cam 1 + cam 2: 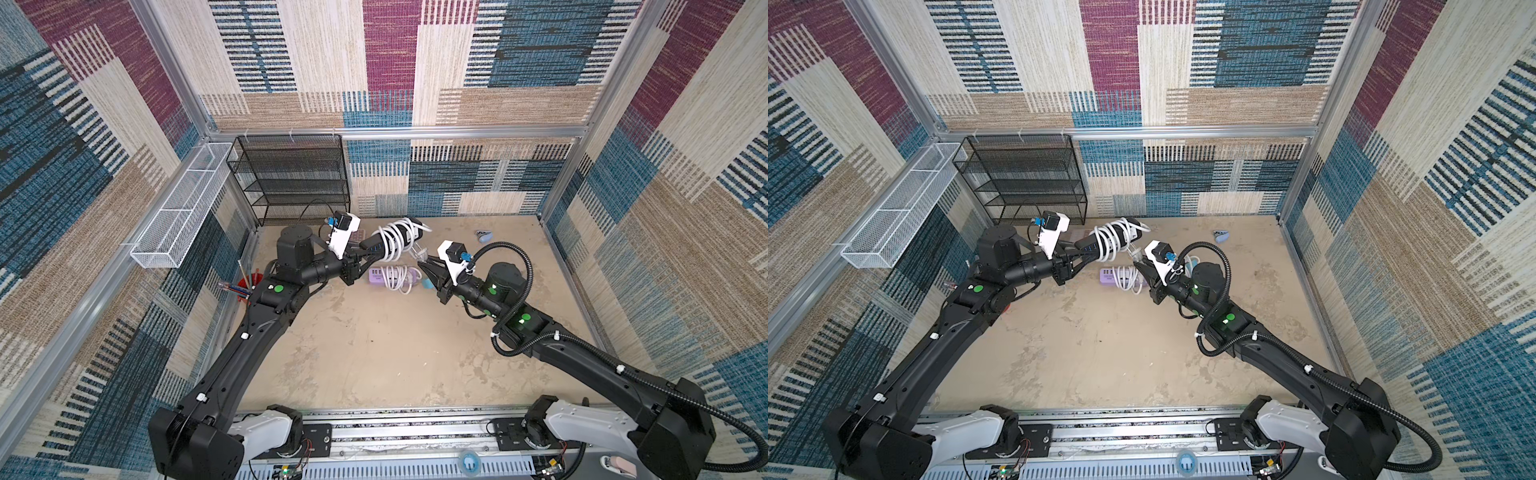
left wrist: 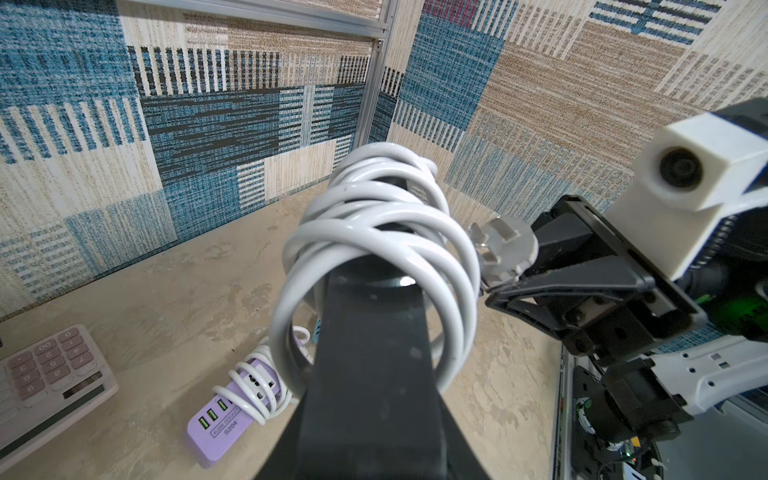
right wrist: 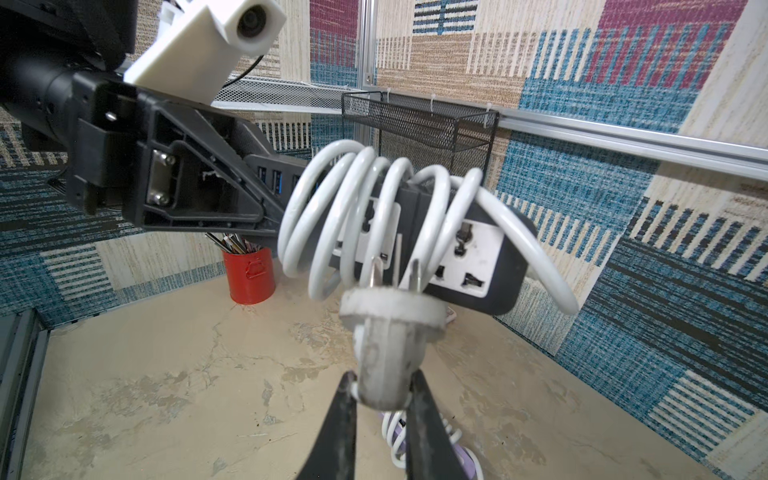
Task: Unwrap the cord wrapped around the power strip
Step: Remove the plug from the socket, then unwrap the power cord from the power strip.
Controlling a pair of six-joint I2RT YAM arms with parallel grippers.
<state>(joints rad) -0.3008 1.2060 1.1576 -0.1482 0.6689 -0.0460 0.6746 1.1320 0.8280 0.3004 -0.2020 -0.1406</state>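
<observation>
A black power strip hangs above the table with a white cord coiled around it in several turns. My left gripper is shut on the strip's bare end. The cord's grey plug sticks out just below the strip's socket face. My right gripper is shut on the plug's neck, prongs pointing at the strip.
A purple power strip wrapped in its own white cord lies on the table under both grippers. A black mesh shelf and white wire basket stand back left. A red pen cup, calculator and small blue-grey object sit nearby.
</observation>
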